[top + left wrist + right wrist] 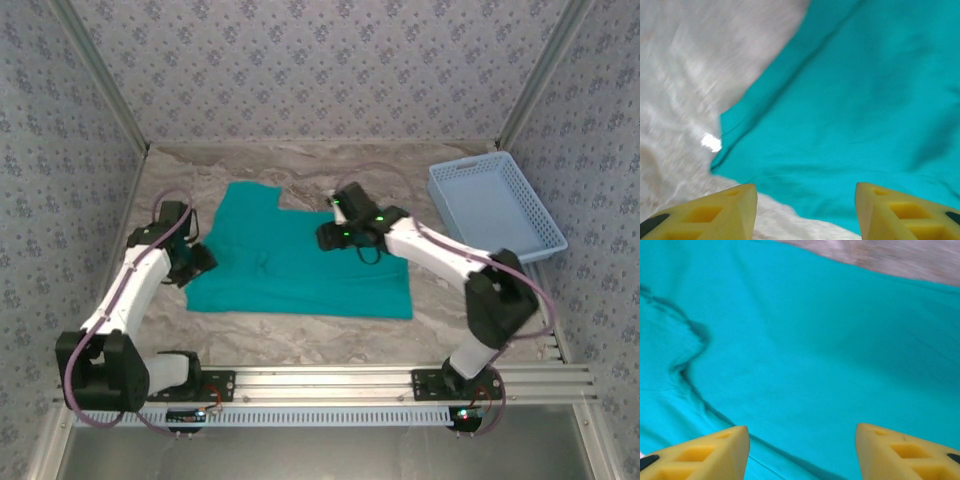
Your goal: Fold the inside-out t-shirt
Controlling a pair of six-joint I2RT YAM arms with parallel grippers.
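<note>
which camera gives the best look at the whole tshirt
The top external view: it takes in nearly the whole t-shirt, lying flat with its outline clear. The left wrist view catches one edge of it against the table; the right wrist view is a close-up of creased cloth.

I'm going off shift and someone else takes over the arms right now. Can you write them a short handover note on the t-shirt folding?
Left gripper: open, nothing held, low at the left edge of the t-shirt.
Right gripper: open, nothing held, over the far right part of the cloth.
Things: the t-shirt lies spread on the table, one sleeve sticking out at the far left. The basket stands apart at the far right.
Done: the garment is laid out fairly flat, and the near side is folded over onto the body.
Left: grasp the cloth and make the remaining folds.
</note>
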